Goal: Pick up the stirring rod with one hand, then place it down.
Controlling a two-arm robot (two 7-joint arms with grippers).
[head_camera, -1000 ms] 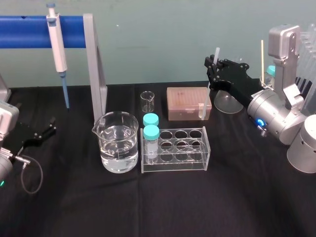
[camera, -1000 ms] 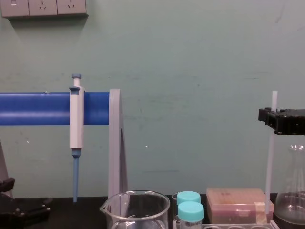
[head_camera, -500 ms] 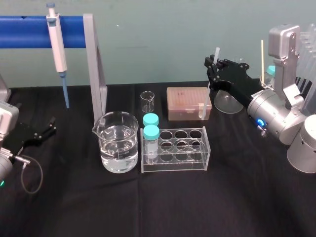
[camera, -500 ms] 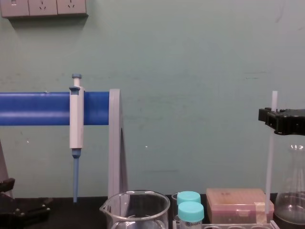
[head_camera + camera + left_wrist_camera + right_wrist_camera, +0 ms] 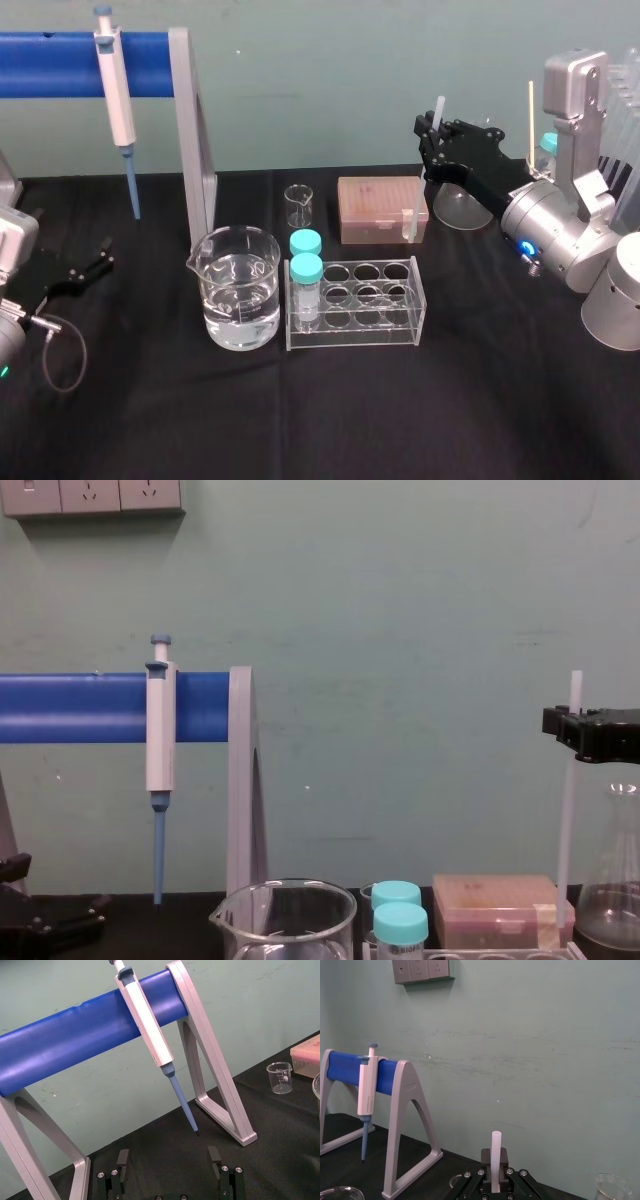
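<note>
The stirring rod point(image 5: 408, 224) is a thin white translucent stick held nearly upright above the table at the back right, its lower end in front of the pink tip box point(image 5: 378, 205). My right gripper point(image 5: 433, 136) is shut on the rod's upper part, with a short stub sticking out above the jaws. The chest view shows the rod point(image 5: 567, 820) hanging straight down from the right gripper point(image 5: 577, 725). In the right wrist view the rod point(image 5: 495, 1152) rises between the closed jaws. My left gripper point(image 5: 88, 268) rests open at the table's left edge, holding nothing.
A glass beaker point(image 5: 239, 288) of water and a clear tube rack point(image 5: 356, 302) with two teal-capped tubes stand mid-table. A small beaker point(image 5: 298, 206) sits behind them, a flask point(image 5: 462, 206) behind the right gripper. A blue-tipped pipette point(image 5: 117, 95) hangs on the blue stand point(image 5: 190, 130) at back left.
</note>
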